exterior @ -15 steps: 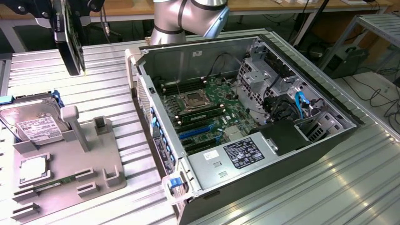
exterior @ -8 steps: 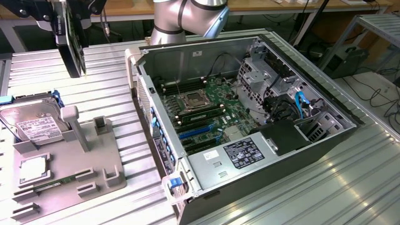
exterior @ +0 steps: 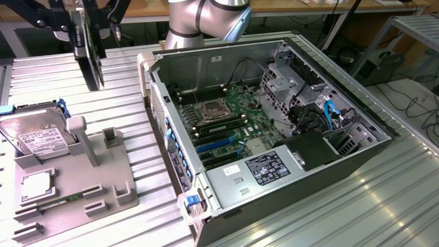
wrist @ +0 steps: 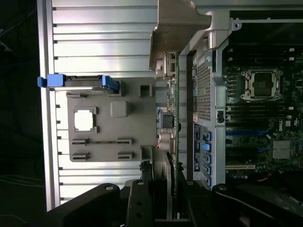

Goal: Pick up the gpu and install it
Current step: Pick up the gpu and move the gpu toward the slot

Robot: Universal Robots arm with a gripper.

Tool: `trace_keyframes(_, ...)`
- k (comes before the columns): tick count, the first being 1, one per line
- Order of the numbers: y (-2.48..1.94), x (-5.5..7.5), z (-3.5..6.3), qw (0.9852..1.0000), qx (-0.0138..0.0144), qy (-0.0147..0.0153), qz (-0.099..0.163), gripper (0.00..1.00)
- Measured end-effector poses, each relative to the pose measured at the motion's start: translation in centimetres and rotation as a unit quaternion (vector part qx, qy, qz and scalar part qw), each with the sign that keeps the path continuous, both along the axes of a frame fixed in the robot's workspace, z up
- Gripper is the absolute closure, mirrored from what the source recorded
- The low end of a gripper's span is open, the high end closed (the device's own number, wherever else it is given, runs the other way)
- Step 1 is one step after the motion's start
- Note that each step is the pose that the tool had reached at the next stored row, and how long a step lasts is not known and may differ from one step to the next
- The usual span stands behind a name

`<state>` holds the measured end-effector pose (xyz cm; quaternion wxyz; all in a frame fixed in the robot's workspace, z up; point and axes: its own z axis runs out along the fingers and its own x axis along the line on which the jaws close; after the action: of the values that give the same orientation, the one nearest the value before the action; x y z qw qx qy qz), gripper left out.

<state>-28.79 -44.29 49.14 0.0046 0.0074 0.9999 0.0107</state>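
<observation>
Your gripper (exterior: 88, 18) hangs in the upper left of the exterior view, its fingers clamped on the gpu (exterior: 90, 56). The card is held clear of the ribbed metal table (exterior: 41, 77) and appears as a dark sliver seen edge-on. In the wrist view the gripper (wrist: 165, 203) frames the same card, the gpu (wrist: 168, 123), which runs away from the camera on edge with its silver end bracket at the far end.

In the lower left of the exterior view, below the card, is the grey parts holder (exterior: 103, 175). It carries a hard drive (exterior: 38, 134) with a white label, a square silver processor (exterior: 36, 186) and a narrow green memory stick (exterior: 61, 201).

The open computer case (exterior: 274, 144) fills the centre and right of the exterior view, lying on its side. Between your card and the motherboard (exterior: 226, 123) rises the case's near wall (exterior: 154, 87), with a pale handle at its upper corner. Inside, the blue expansion slots (exterior: 216, 146) lie low on the board, just beside the power supply (exterior: 271, 167) and below the processor socket (exterior: 209, 110). Black cables and a drive cage (exterior: 291, 82) crowd the far right side. The robot arm (exterior: 205, 20) stands behind the case at top centre.
</observation>
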Motion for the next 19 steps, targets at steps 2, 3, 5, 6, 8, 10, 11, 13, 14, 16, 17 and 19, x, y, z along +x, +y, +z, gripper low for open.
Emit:
trace_keyframes(2, 0.03, 0.5, -0.02, 1.0, -0.0001, 0.0, 0.0, 0.72)
trace_keyframes(3, 0.04, 0.7, -0.02, 1.0, -0.0002, 0.0, 0.0, 0.72)
trace_keyframes(5, 0.04, 0.9, -0.03, 1.0, -0.0001, 0.0, 0.0, 0.72)
trace_keyframes(6, 0.04, 1.0, -0.04, 1.0, -0.0001, 0.0, 0.0, 0.72)
trace_keyframes(8, 0.04, 1.2, -0.05, 1.0, -0.0002, 0.0, 0.0, 0.72)
trace_keyframes(10, 0.04, 1.5, -0.05, 1.0, -0.0001, 0.0, 0.0, 0.72)
trace_keyframes(11, 0.04, 1.5, -0.05, 1.0, -0.0002, 0.0, 0.0, 0.72)
trace_keyframes(13, 0.04, 1.7, -0.05, 1.0, -0.0001, 0.0, 0.0, 0.72)
trace_keyframes(14, 0.04, 1.8, -0.06, 1.0, -0.0001, 0.0, 0.0, 0.72)
trace_keyframes(16, 0.04, 2.0, -0.06, 1.0, -0.0001, 0.0, 0.0, 0.72)
trace_keyframes(17, 0.04, 2.1, -0.06, 1.0, -0.0001, 0.0, 0.0, 0.72)
trace_keyframes(19, 0.04, 2.3, -0.06, 1.0, -0.0001, 0.0, 0.0, 0.72)
